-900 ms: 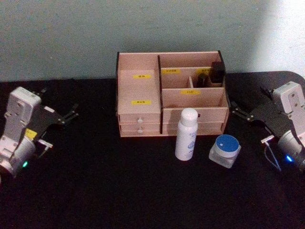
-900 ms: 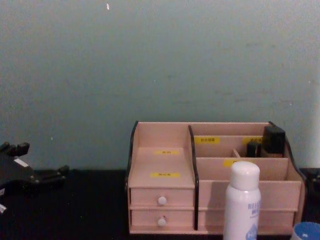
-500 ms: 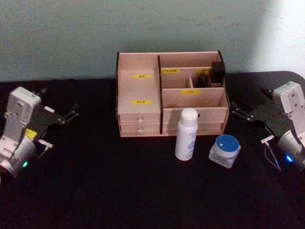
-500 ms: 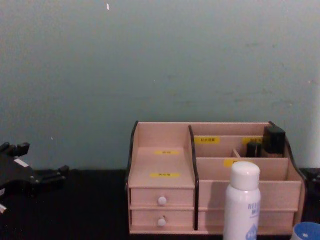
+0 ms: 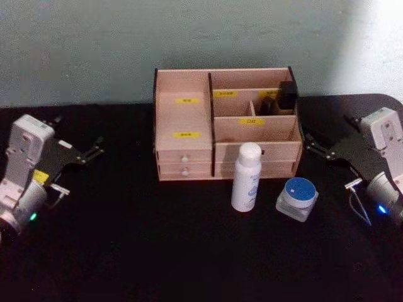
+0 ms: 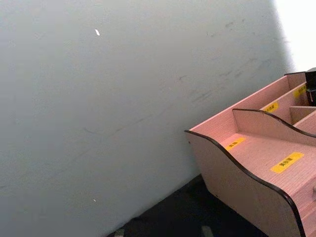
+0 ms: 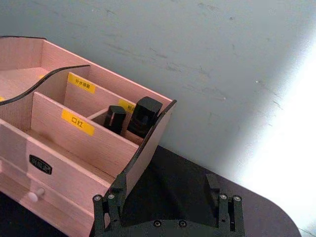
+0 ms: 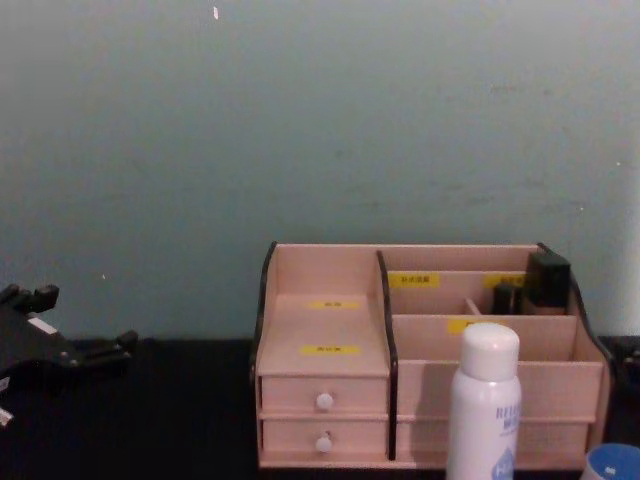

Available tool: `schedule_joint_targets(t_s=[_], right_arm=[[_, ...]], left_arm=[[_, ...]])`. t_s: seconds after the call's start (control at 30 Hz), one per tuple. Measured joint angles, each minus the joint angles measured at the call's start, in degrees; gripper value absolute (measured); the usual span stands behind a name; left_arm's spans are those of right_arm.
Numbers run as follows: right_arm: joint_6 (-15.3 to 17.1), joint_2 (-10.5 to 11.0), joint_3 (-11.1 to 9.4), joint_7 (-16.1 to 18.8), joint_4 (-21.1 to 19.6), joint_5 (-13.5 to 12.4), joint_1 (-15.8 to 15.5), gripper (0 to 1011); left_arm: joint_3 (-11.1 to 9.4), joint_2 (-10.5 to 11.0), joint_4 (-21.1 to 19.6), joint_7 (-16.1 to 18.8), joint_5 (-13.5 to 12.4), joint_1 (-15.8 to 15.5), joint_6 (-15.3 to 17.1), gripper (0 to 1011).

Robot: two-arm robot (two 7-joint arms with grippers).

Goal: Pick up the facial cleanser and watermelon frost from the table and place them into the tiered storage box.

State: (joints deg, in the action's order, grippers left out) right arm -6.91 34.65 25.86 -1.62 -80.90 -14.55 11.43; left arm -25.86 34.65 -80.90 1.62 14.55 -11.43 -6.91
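Fingers are spreading wide on both, gripping nothing: the left gripper (image 5: 99,145) is hovering well left of the box (image 5: 182,83), the right gripper (image 5: 307,142) just beside its right wall. The white bottle (image 5: 246,177) and the blue-lidded jar (image 5: 297,199) are standing on the table (image 5: 157,242) before the box.

Facial cleanser (image 5: 245,176) upright before tiered storage box (image 5: 182,104); watermelon frost (image 5: 297,198) just beside, blue-lidded.

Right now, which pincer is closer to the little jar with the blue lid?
The right pincer. It sits a little to the right of the jar, farther back, by the wooden box. The left pincer is far across the table.
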Motion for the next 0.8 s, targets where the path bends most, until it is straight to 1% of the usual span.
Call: schedule_joint_targets(t_s=[0.27,0.4,0.43,0.47,0.53,0.6,0.63,0.7,0.73,0.77,0.8], right_arm=[[-0.1,-0.1,-0.3,-0.1,0.0,0.2,-0.2,1003],[-1.3,-0.2,-1.6,-0.6,-0.6,0.5,-1.1,1003],[-1.7,-0.1,-2.2,-0.7,-1.1,0.5,-1.7,1002],[-1.7,-0.1,-2.2,-0.7,-1.1,0.5,-1.7,1003],[-2.3,0.3,-3.1,-0.8,-2.1,0.3,-2.6,1002],[-2.7,0.9,-4.2,-0.3,-3.6,-0.6,-4.0,1002],[-2.9,1.6,-4.9,0.6,-4.8,-1.5,-4.9,1003],[-3.2,2.3,-5.6,1.9,-6.0,-2.5,-6.0,1003],[-3.4,2.7,-5.9,2.8,-6.6,-3.1,-6.5,1003],[-3.8,3.6,-6.5,4.6,-7.9,-4.4,-7.5,1003],[-4.0,4.0,-6.7,5.5,-8.4,-5.1,-8.0,1003]], left_arm=[[0.0,0.0,0.0,0.0,0.0,0.0,0.0,1001],[0.0,0.0,0.0,0.0,0.0,0.0,0.0,1001],[0.0,0.0,0.0,0.0,0.0,0.0,0.0,1001],[0.0,0.0,0.0,0.0,0.0,0.0,0.0,1001],[0.0,0.0,0.0,0.0,0.0,0.0,0.0,1001],[0.0,0.0,0.0,0.0,0.0,0.0,0.0,1001],[0.0,0.0,0.0,0.0,0.0,0.0,0.0,1001],[0.0,0.0,0.0,0.0,0.0,0.0,0.0,1001],[0.0,0.0,0.0,0.0,0.0,0.0,0.0,1001],[0.0,0.0,0.0,0.0,0.0,0.0,0.0,1001],[0.0,0.0,0.0,0.0,0.0,0.0,0.0,1002]])
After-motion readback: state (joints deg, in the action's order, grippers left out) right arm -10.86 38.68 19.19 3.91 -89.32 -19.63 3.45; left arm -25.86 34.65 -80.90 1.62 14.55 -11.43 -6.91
